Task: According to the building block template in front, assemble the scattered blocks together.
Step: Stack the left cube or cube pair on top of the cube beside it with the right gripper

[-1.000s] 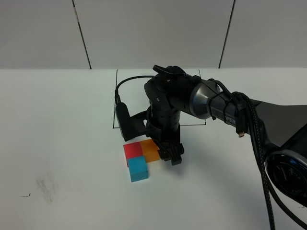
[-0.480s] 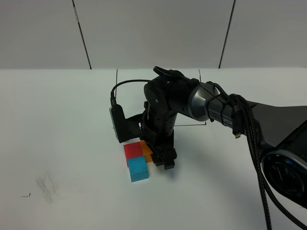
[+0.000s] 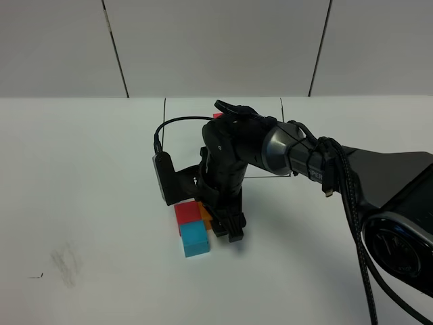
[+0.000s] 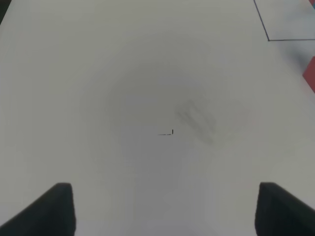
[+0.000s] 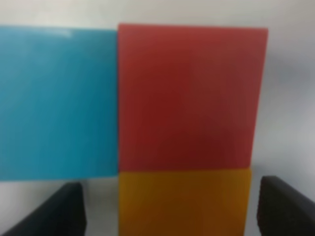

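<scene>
The scattered blocks sit pressed together in an L: a red cube (image 3: 187, 212), a light blue cube (image 3: 194, 240) in front of it, and an orange cube (image 3: 205, 214) to the red one's right. My right gripper (image 3: 224, 229) has come down over the orange cube and covers most of it. In the right wrist view the orange cube (image 5: 184, 201) lies between the fingers (image 5: 59, 211) with gaps on both sides, so the gripper is open. The template is hidden behind the right arm except a red sliver (image 3: 217, 115). My left gripper (image 4: 170, 211) is open above bare table.
A thin black square outline (image 3: 164, 142) is drawn on the white table behind the blocks. A grey smudge (image 3: 64, 261) and a small pen mark (image 4: 167, 132) lie at the front left. The right arm's cable loops over the outline's left side.
My right gripper has moved left from beside the orange cube to over it, hiding most of it. The three cubes stay where they were.
</scene>
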Robot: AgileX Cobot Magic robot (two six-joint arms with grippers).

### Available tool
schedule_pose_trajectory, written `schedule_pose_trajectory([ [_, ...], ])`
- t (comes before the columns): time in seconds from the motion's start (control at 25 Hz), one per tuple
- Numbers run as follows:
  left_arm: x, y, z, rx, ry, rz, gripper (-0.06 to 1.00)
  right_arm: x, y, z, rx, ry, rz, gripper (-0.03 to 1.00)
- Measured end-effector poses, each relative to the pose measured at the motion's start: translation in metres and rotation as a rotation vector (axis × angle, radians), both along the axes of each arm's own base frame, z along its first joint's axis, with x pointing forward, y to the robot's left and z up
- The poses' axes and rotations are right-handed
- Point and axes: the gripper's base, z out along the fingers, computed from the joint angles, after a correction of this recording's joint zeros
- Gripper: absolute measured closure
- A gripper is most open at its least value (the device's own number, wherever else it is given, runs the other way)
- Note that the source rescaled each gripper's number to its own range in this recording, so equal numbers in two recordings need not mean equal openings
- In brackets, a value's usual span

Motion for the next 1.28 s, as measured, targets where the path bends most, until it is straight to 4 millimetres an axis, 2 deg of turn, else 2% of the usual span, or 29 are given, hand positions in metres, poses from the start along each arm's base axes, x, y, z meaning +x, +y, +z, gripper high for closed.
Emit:
schedule_pose_trajectory([
  [0.16,0.0000,0.0000,0.0000,0.000,0.000,0.000,0.09,0.0000,0.0004,0.0001,0.004,0.000,0.001,0.47],
  [0.28,0.0000,0.0000,0.0000,0.000,0.000,0.000,0.09,0.0001,0.0004,0.0001,0.004,-0.001,0.002,0.53],
  [0.64,0.0000,0.0000,0.0000,0.000,0.000,0.000,0.09,0.0014,0.0016,0.0005,0.018,-0.016,0.001,0.94],
  [1.28,0.0000,0.0000,0.0000,0.000,0.000,0.000,0.09,0.0007,0.0005,0.0004,0.004,-0.008,0.005,0.94],
])
